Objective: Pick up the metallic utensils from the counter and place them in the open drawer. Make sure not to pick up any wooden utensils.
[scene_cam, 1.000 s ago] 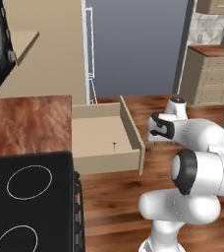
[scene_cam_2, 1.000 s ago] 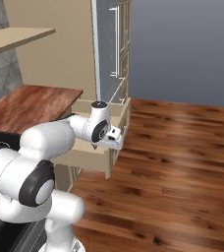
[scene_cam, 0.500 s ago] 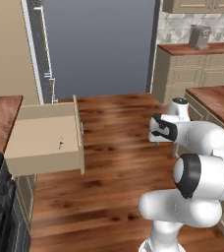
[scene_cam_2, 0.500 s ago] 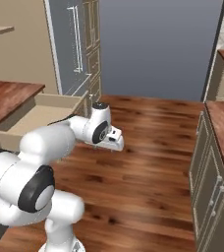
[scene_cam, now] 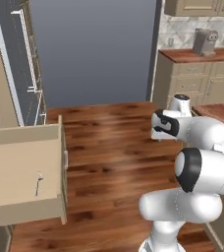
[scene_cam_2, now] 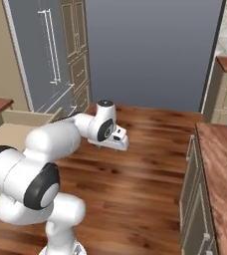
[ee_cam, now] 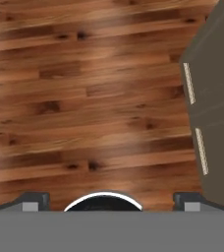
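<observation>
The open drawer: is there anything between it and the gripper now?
Nothing visible stands between them. The gripper hangs open and empty over bare wood floor, and the open drawer, off to the arm's left, already holds one thin grey utensil.

Left base view: behind the arm on its left, facing forward and down. Right base view: same from the right. Both share the wood floor (scene_cam: 114, 142), the open drawer (scene_cam: 23, 172) and the grey wall. Hand view: close, straight down at the floor beside a cabinet (ee_cam: 217, 98).
</observation>
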Controlling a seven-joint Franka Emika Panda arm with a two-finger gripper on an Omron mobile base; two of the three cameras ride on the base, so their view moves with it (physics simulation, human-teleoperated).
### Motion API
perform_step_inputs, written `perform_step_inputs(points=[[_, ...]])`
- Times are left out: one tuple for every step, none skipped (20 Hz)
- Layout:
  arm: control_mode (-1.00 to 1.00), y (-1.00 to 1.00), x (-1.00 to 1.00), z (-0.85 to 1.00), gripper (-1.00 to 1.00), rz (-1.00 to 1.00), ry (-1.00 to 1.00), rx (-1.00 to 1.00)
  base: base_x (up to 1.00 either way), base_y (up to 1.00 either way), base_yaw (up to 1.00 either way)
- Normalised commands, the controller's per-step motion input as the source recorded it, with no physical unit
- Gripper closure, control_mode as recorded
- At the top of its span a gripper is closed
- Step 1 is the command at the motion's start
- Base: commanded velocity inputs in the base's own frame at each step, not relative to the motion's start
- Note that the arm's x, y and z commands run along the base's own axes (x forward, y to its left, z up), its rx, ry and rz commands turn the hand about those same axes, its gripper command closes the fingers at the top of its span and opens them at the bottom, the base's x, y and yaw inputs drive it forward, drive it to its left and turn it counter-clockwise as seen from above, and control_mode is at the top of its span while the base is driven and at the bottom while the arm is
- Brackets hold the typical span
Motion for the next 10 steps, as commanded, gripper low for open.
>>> perform_step_inputs(points=[[1.00,0.00,0.00,0.00,-1.00,0.00,0.00,0.00,1.00,0.00,0.03],[1.00,0.00,0.00,0.00,-1.00,0.00,0.00,0.00,1.00,0.00,0.03],[1.00,0.00,0.00,0.00,-1.00,0.00,0.00,0.00,1.00,0.00,0.01],[1.00,0.00,0.00,0.00,-1.00,0.00,0.00,0.00,1.00,0.00,0.00],[1.00,0.00,0.00,0.00,-1.00,0.00,0.00,0.00,1.00,0.00,0.00],[1.00,0.00,0.00,0.00,-1.00,0.00,0.00,0.00,1.00,0.00,0.00],[1.00,0.00,0.00,0.00,-1.00,0.00,0.00,0.00,1.00,0.00,0.00],[1.00,0.00,0.00,0.00,-1.00,0.00,0.00,0.00,1.00,0.00,0.00],[1.00,0.00,0.00,0.00,-1.00,0.00,0.00,0.00,1.00,-0.01,0.00],[1.00,0.00,0.00,0.00,-1.00,0.00,0.00,0.00,1.00,-0.07,0.00]])
